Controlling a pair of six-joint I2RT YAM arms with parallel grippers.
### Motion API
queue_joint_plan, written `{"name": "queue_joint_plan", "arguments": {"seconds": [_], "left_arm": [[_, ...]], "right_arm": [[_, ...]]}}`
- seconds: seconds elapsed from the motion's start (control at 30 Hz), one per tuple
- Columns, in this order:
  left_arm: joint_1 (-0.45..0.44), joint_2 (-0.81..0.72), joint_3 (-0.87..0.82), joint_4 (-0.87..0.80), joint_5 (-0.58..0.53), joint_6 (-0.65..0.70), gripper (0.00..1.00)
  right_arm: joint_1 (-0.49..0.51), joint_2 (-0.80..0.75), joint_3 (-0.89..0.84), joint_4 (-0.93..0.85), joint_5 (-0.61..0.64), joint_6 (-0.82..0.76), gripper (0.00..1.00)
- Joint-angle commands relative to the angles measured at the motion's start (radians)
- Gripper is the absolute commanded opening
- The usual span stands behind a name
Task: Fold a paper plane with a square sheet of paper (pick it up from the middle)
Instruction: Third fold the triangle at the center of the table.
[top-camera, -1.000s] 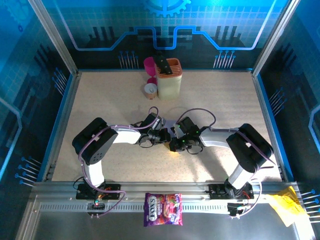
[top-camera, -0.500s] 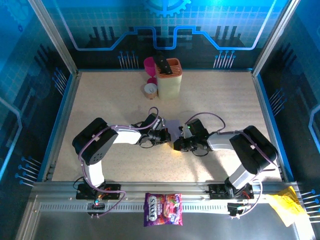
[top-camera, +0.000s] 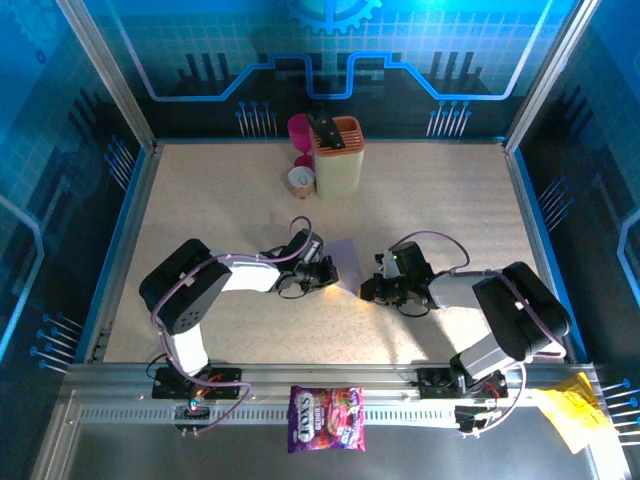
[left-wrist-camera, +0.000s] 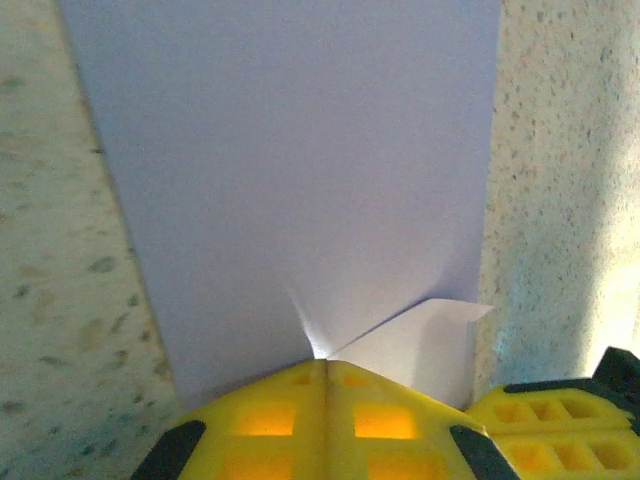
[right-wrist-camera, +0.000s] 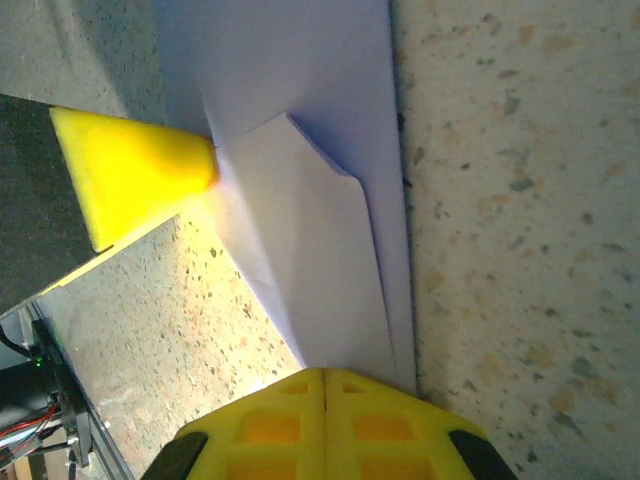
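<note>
The square sheet of paper (top-camera: 347, 262) is pale lilac, folded into a narrow strip, and lies flat on the speckled table between my two grippers. My left gripper (top-camera: 329, 275) is shut, and its yellow tips (left-wrist-camera: 325, 362) press on the near end of the paper (left-wrist-camera: 290, 160), where a small flap (left-wrist-camera: 430, 340) lifts. My right gripper (top-camera: 367, 291) is also shut, its tips (right-wrist-camera: 325, 372) resting on the narrow end of the folded paper (right-wrist-camera: 300, 240). The left gripper's yellow fingertip (right-wrist-camera: 130, 180) touches the paper's left edge in the right wrist view.
At the back stand a cream and orange holder (top-camera: 338, 155), a pink cup (top-camera: 299, 130) and a small round tin (top-camera: 300, 181). A purple-pink sweets bag (top-camera: 327, 418) and yellow crumpled paper (top-camera: 575, 410) lie on the near rail, off the table.
My right gripper has slid to the right, away from the left one, and the lilac paper now shows between them. The left gripper has barely moved.
</note>
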Motion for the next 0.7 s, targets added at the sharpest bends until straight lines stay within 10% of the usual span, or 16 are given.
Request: {"name": "queue_joint_plan", "arguments": {"seconds": [0.0,0.67], "left_arm": [[0.023,0.002,-0.057,-0.180,-0.182,-0.048,0.00],[-0.104,-0.241,-0.126,-0.218,-0.405,-0.155,0.02]], "right_arm": [[-0.025,0.012,-0.049,-0.201,0.090,-0.009,0.00],[-0.024,0.167,0.092,-0.270,0.090,-0.128,0.00]]}}
